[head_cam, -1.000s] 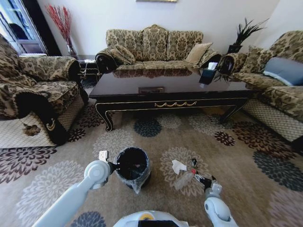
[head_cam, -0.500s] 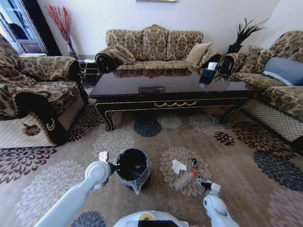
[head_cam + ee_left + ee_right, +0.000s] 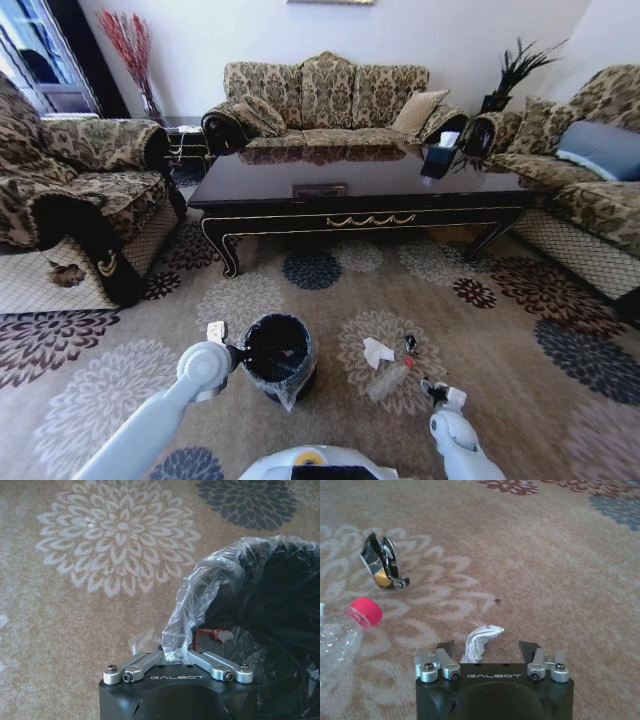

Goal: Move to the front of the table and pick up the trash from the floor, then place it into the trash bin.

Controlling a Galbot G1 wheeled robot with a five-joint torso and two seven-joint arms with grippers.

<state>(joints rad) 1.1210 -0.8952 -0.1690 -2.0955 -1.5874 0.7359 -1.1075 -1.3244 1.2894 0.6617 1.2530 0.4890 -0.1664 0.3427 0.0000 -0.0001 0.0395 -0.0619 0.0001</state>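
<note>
Sofas ring a flower-patterned carpet (image 3: 330,300), and the long dark table (image 3: 360,190) stands across the far side, its gold-trimmed front edge facing the robot. Between that edge and the robot lies a broad stretch of open carpet. On it, left of centre, sits the trash bin (image 3: 278,355), its clear liner bunched over the rim. Right of the bin, well apart from it, lies the trash (image 3: 378,352): a white paper scrap, a clear bottle (image 3: 337,637) with a red cap, and a crushed dark piece (image 3: 382,562). The left arm reaches forward, its left gripper (image 3: 175,655) at the bin's rim, fingers closed on the liner's edge. The right arm is bent low, the right gripper (image 3: 485,650) held just over the carpet, fingers open with a small crumpled white scrap (image 3: 480,642) between them.
</note>
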